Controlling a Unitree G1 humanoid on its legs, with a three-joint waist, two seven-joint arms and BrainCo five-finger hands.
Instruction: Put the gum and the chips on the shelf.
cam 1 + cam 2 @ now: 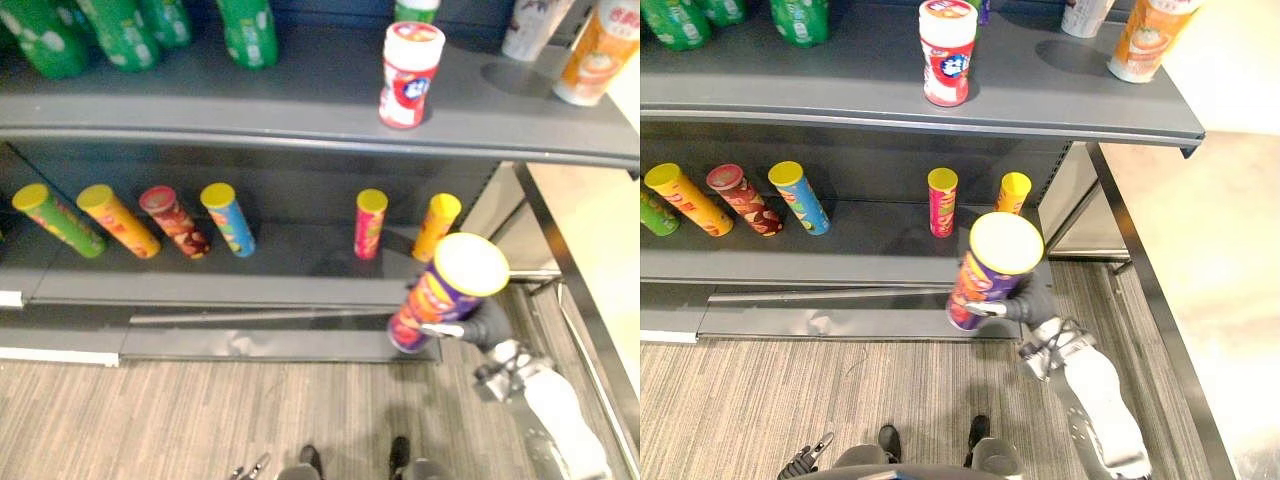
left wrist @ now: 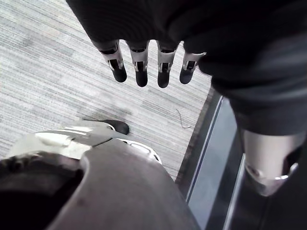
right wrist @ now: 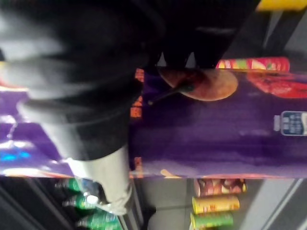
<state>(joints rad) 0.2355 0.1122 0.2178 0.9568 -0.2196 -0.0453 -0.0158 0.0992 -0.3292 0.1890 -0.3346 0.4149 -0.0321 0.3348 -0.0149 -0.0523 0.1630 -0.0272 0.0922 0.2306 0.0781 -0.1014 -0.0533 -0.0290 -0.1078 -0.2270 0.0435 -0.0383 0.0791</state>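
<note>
Gripping purple chips can (image 1: 447, 290) round its lower body, right hand (image 1: 487, 322) held it roughly upright just before lower shelf (image 1: 300, 270), right end | left hand (image 2: 139, 67) hung straight-fingered, empty | advised: seat base flat, clear of orange can (image 1: 437, 225).

Grey shelf (image 1: 250, 105) — green bottles (image 1: 120, 35) and a red-white canister (image 1: 409, 75) above, chip tubes (image 1: 228, 218) in a row below.
</note>
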